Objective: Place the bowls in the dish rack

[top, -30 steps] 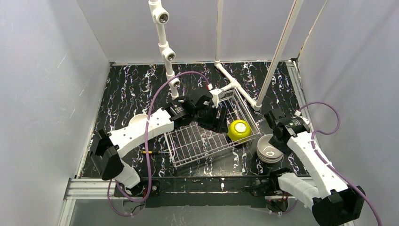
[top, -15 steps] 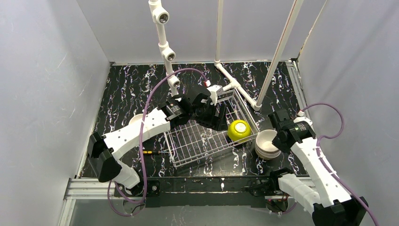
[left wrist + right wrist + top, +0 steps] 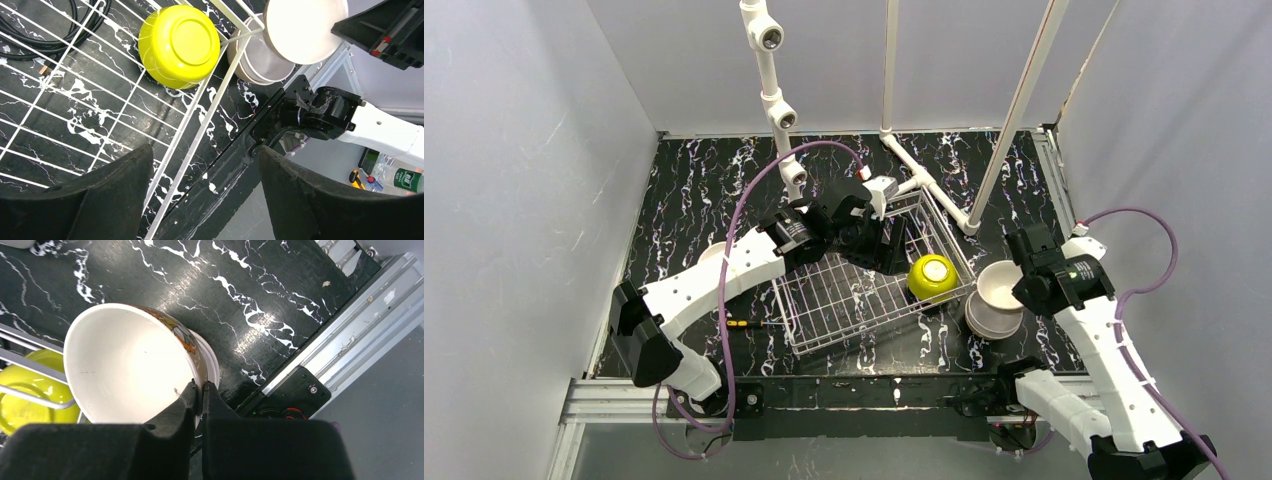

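Observation:
The white wire dish rack [image 3: 844,300] lies mid-table, with a yellow-green bowl [image 3: 931,277] upside down in its right end [image 3: 179,45]. My right gripper [image 3: 199,388] is shut on the rim of a cream bowl [image 3: 125,370] with an orange-brown patterned outside. That bowl [image 3: 1001,284] hangs tilted just above the stack of bowls [image 3: 990,320] right of the rack. My left gripper [image 3: 205,150] is open and empty, hovering over the rack's far end [image 3: 879,248]. Another pale bowl [image 3: 714,256] peeks out behind the left arm.
The white pipe frame [image 3: 929,190] runs along the rack's far side, with uprights [image 3: 772,100] behind it. A small orange-tipped tool [image 3: 737,323] lies left of the rack. The metal rail [image 3: 350,330] marks the table's near edge by the stack.
My right gripper has shut on the top bowl's rim and lifted it off the stack, tilting it. The left arm has shifted slightly toward the far side.

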`<move>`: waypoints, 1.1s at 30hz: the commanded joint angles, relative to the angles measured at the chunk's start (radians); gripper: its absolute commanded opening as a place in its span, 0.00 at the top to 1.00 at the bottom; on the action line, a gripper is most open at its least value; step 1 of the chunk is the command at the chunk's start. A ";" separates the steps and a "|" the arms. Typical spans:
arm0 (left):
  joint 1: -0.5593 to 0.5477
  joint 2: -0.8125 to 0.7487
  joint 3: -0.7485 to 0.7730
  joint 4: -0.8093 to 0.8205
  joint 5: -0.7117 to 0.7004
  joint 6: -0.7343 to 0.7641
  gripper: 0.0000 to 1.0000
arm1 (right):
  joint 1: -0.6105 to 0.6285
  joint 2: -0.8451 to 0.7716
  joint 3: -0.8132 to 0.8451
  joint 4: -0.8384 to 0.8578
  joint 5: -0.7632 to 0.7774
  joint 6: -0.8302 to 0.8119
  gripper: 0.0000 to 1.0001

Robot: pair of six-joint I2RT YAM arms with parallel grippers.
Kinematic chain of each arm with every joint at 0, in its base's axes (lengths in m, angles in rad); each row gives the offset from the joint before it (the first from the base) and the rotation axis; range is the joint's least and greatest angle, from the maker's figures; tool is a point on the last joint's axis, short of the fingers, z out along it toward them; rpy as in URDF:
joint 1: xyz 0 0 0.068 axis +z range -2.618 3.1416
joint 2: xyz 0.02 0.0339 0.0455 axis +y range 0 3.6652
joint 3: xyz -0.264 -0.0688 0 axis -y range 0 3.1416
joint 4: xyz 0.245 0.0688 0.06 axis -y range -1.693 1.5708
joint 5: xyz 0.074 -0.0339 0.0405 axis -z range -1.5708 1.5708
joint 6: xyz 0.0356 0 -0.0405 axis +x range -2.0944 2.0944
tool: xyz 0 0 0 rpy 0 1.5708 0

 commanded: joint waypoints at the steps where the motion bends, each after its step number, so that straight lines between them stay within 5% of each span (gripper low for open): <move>1: -0.004 -0.058 0.025 -0.001 -0.020 0.011 0.24 | -0.003 0.016 0.127 -0.007 0.066 -0.001 0.99; 9: -0.016 -0.102 -0.009 0.148 0.100 0.059 0.21 | -0.004 0.008 0.214 0.055 0.111 -0.111 0.99; 14: -0.071 -0.099 0.012 0.216 0.132 0.179 0.19 | -0.004 0.024 0.270 0.215 -0.021 -0.269 0.99; 21: -0.176 -0.092 0.070 0.239 0.114 0.485 0.18 | -0.003 0.046 0.347 0.357 -0.289 -0.391 0.99; 27: -0.217 -0.122 0.000 0.332 0.201 0.900 0.17 | -0.004 0.069 0.359 0.404 -0.563 -0.460 0.99; 33: -0.226 -0.045 0.051 0.259 0.170 1.102 0.17 | -0.004 0.072 0.332 0.436 -0.772 -0.520 0.99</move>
